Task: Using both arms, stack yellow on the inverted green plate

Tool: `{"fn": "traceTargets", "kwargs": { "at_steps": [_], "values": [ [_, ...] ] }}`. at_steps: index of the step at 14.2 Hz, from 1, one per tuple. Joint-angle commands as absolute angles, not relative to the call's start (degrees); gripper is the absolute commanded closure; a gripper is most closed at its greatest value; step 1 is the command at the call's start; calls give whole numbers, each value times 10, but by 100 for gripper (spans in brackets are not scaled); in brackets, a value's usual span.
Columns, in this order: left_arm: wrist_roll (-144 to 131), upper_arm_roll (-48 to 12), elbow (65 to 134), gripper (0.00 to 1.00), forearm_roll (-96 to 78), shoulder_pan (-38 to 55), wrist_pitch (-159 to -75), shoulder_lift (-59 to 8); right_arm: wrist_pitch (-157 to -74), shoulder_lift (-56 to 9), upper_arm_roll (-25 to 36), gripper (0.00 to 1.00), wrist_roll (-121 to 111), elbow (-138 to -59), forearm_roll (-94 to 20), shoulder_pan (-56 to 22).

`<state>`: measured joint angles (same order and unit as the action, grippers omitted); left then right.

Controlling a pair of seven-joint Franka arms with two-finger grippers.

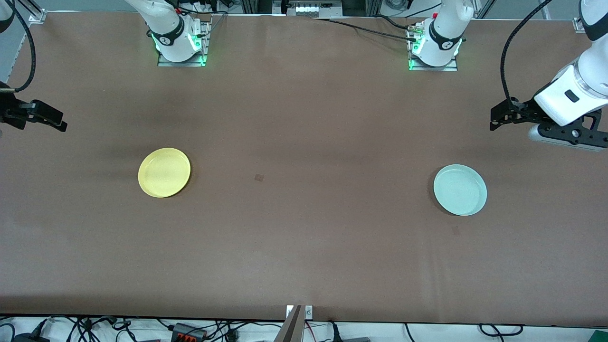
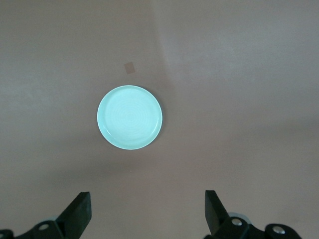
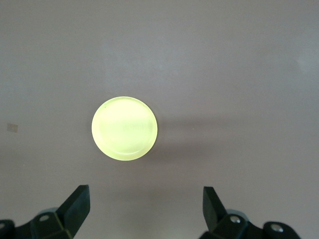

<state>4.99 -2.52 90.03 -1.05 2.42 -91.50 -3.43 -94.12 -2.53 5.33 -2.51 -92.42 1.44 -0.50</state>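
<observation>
While both plates lay rim-up and well apart on the bench [image 1: 304,266], nothing was stacked yet. The left gripper [image 2: 147,209] hung released above the green plate [image 1: 460,189], and the right gripper [image 3: 146,206] hung released above the yellow plate [image 1: 164,172], each apparently lined up for its own pickup.

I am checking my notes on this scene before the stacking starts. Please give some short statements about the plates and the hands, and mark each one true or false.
1. The round yellow plastic plate lies on the round pale green plastic plate. False: they lie apart on the brown table.
2. The green plate is toward the left arm's end. True.
3. The left hand holds the green plate. False: it is open and empty.
4. The right hand is open. True.
5. The green plate is upside down. False: its rim faces up.
</observation>
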Motion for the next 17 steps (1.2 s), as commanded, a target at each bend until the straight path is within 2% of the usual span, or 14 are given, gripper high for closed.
{"fn": "traceTargets", "kwargs": {
  "at_steps": [1,4,17],
  "values": [
    [47,-25,857,0,-13,39,-901,-58,-931,-21,54,0,-27,-925,14,-5],
    [47,-25,839,0,-14,39,-901,-71,-931,-21,54,0,-27,-925,14,-4],
    [7,-25,845,0,-14,36,-890,-56,-931,-22,56,0,-40,-921,13,-1]
  ]
}}
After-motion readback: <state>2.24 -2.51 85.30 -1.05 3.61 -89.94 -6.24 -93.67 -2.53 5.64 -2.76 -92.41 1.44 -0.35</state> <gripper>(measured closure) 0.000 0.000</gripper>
